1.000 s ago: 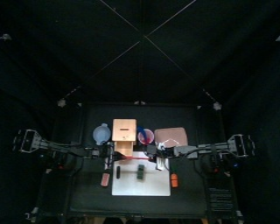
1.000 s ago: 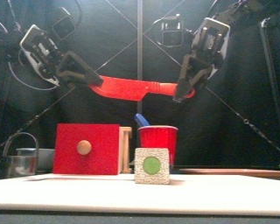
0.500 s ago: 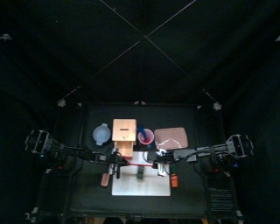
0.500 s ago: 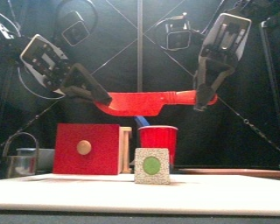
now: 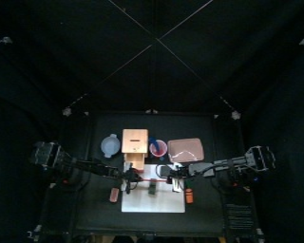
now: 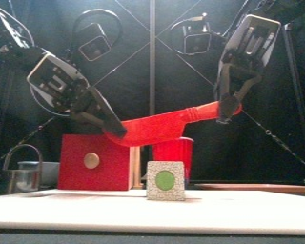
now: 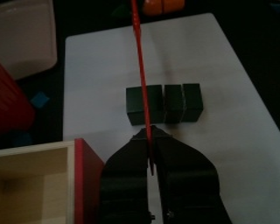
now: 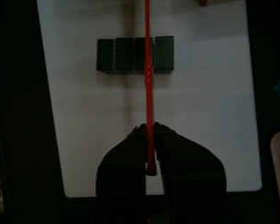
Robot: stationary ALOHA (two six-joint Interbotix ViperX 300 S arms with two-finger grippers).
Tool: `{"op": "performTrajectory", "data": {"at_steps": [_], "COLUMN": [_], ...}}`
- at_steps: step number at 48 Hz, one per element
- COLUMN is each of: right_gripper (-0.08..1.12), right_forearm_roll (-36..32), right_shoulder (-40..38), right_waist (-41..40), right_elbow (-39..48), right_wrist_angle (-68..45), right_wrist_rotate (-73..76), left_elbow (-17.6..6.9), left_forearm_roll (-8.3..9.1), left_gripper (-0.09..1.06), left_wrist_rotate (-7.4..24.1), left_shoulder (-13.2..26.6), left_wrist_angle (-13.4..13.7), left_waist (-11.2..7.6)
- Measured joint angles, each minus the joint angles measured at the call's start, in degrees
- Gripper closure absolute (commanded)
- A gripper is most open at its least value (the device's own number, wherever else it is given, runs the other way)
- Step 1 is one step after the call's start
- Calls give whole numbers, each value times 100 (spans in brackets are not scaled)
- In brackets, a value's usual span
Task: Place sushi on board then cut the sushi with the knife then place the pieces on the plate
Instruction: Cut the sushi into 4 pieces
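Two black robot arms hold one red knife [image 6: 168, 122] between them in the air above a white cutting board [image 7: 230, 83]. The left gripper [image 6: 115, 132] is pinched tight on the knife's lower end, its two jaws pressed together with only the thin red edge between them. The right gripper [image 6: 225, 108] is clamped just as narrowly on the other end, which is higher. The knife therefore slopes upward from the board's left side toward its right side. The higher end is the handle. A sushi roll [image 6: 166, 180] stands on the board directly below the knife, with clear open space between the two, so nothing touches it. The roll's end face, turned toward the board's front edge, shows a green oval in a pale speckled square. Both wrist cameras show the roll as a short row of dark green blocks pressed together, near the middle of the board. In those views the knife's thin line crosses over the row. A wooden box [image 6: 98, 162] with a red drawer front stands behind the board's left part, and beside it is a red cup [image 6: 181, 157] holding a blue knife [image 6: 152, 130]. A pink tray [image 5: 186, 149] lies behind the board's right rear corner.
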Motion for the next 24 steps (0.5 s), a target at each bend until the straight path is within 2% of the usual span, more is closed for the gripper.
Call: {"op": "performTrajectory", "data": {"at_steps": [5,14,24], "right_gripper": [71,71,71], "right_forearm_roll": [-9,-149,-387], "right_shoulder": [79,114,114], "right_waist": [0,0,-62], "right_elbow": [0,0,0], "right_wrist_angle": [-44,-105,-123], "right_wrist_rotate": [0,9,0], "left_elbow": [-35,-70,-97], "left_forearm_roll": [0,70,167], "left_gripper": [65,65,65], "left_wrist_rotate": [18,70,422], "left_shoulder": [97,114,114], "left_wrist_angle": [132,439,703], "left_waist": [18,167,492]}}
